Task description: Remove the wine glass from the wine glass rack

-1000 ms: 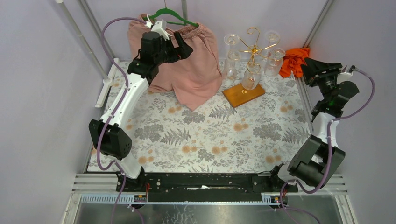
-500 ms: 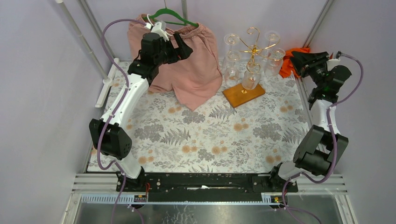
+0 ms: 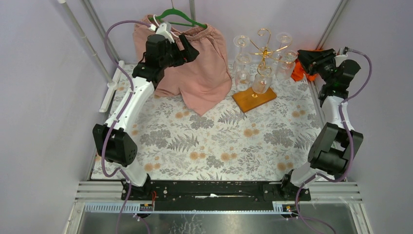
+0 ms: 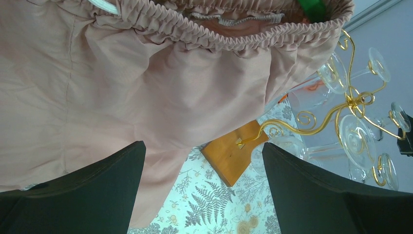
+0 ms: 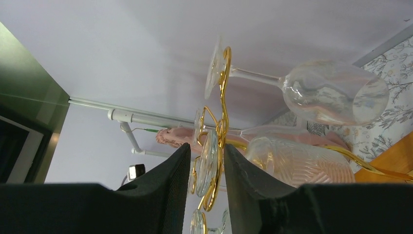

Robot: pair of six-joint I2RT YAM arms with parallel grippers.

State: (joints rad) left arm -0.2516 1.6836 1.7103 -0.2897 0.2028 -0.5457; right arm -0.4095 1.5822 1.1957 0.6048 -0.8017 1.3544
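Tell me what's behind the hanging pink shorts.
Around the shorts only the pale wall shows, with the green hanger poking out above. Whatever is directly behind the fabric is covered.

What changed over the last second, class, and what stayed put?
The right arm swung in toward the wine glass rack, and the right claw narrowed around the foot of a wine glass; no firm grip shows. The left claw stayed open by the pink shorts; the rack and the other glasses did not move.

Glossy gold-wire rack (image 3: 265, 49), smooth wooden base (image 3: 254, 99)
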